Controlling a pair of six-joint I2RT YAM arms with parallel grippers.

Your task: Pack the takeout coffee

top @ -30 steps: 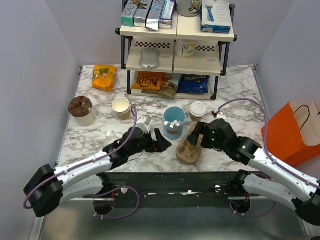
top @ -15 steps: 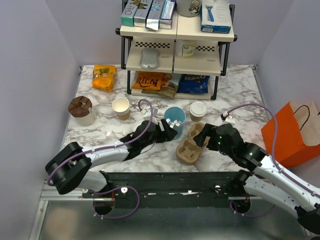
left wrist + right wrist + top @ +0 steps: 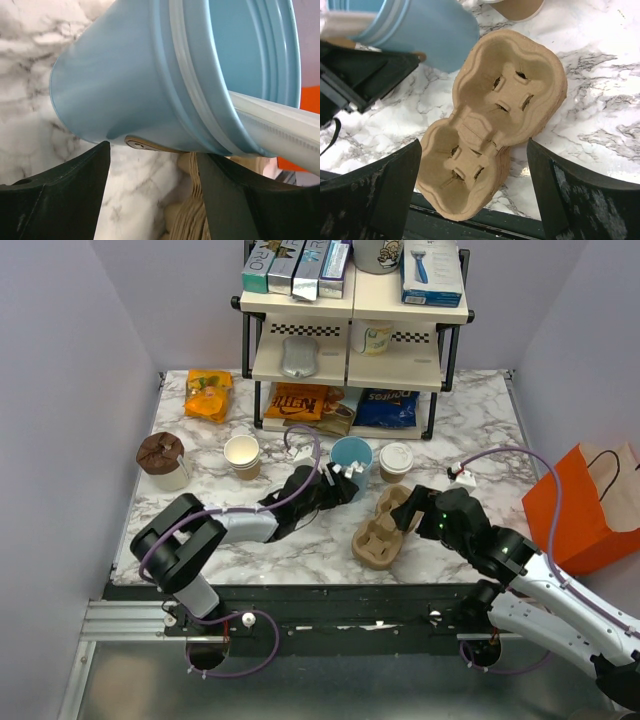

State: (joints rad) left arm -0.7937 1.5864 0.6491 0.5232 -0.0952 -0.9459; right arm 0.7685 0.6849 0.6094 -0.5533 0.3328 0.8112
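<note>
Takeout coffee, a tan cup under a white lid, stands upright on the table just beyond the far end of the pulp cup carrier, and neither arm touches it. The carrier lies flat, its two wells facing up. A light-blue cup sits just left of the carrier's far end, upright with white packets at its rim. The left claw is at that blue cup, released, with its fingers spread to either side below the cup's wall; I cannot tell whether they touch it. The right claw hangs over the carrier, also released, with one finger out past each long side of it.
</note>
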